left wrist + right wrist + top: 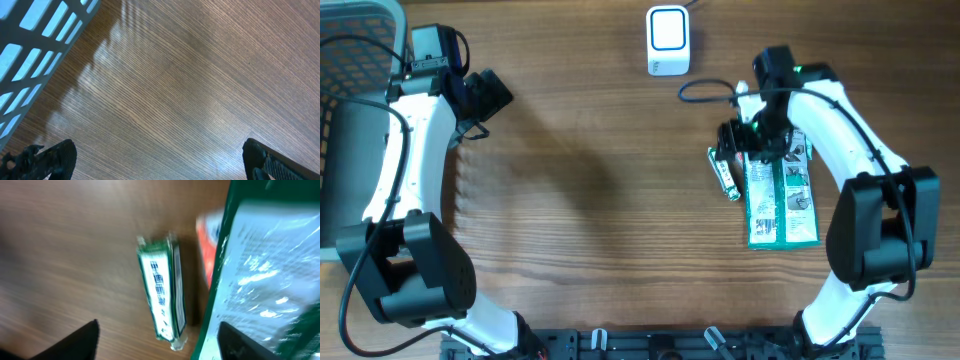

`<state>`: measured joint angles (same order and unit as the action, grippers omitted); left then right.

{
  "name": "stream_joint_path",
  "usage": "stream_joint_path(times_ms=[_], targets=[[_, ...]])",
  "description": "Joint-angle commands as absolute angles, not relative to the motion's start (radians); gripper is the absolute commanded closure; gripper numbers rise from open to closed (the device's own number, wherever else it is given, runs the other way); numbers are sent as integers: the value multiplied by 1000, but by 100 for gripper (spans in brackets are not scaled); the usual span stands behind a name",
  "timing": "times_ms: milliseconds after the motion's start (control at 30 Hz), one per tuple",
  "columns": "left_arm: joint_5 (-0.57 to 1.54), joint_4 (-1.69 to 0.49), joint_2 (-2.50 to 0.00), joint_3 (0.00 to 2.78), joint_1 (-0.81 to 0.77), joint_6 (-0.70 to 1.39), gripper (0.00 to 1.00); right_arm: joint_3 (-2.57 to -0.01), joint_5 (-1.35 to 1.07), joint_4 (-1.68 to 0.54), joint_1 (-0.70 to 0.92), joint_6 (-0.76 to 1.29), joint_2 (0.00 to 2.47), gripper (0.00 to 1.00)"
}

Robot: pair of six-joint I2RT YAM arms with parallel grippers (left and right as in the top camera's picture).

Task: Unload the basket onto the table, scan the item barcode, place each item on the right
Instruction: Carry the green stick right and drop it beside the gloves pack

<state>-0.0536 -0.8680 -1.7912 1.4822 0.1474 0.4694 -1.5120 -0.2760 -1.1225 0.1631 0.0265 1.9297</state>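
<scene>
The small green packet (725, 176) lies flat on the wooden tabletop (600, 200), over on the right side and a little nearer than the white scanner (667, 41), which stands at the far edge near the middle. The packet lies just to the left of a flat green pouch. Whether they touch I cannot tell.

The right arm (840, 110) reaches in over the far end of the pouch, with its jaws hanging above the packet. In the wrist view its two dark fingers (70, 342) are spread well apart. The packet (162, 297) lies on the wood in the gap, gripped by neither, and the shiny pouch (265, 270) fills the right of that view. That picture is blurred, so the print on the packet's label cannot be read. A dark cable (705, 92) loops above the tabletop just beyond this arm's wrist.

The left arm (415, 130) is well apart from all this, at the far left beside a pale slatted basket (360, 30). Its jaws are spread as wide as they go. The fingertips (50, 157) sit at the bottom corners of its wrist view, with only bare wood between them and the basket wall (35, 30) in the upper left corner.
</scene>
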Motion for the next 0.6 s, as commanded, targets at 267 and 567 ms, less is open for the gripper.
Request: stream_joint_path(times_ms=[267,567], targets=[[-52,-868,-1792,1487,162,476,0,-1629,-242,-984,163,27,1867,0],[-52,-868,-1792,1487,162,476,0,-1629,-242,-786,163,27,1867,0]])
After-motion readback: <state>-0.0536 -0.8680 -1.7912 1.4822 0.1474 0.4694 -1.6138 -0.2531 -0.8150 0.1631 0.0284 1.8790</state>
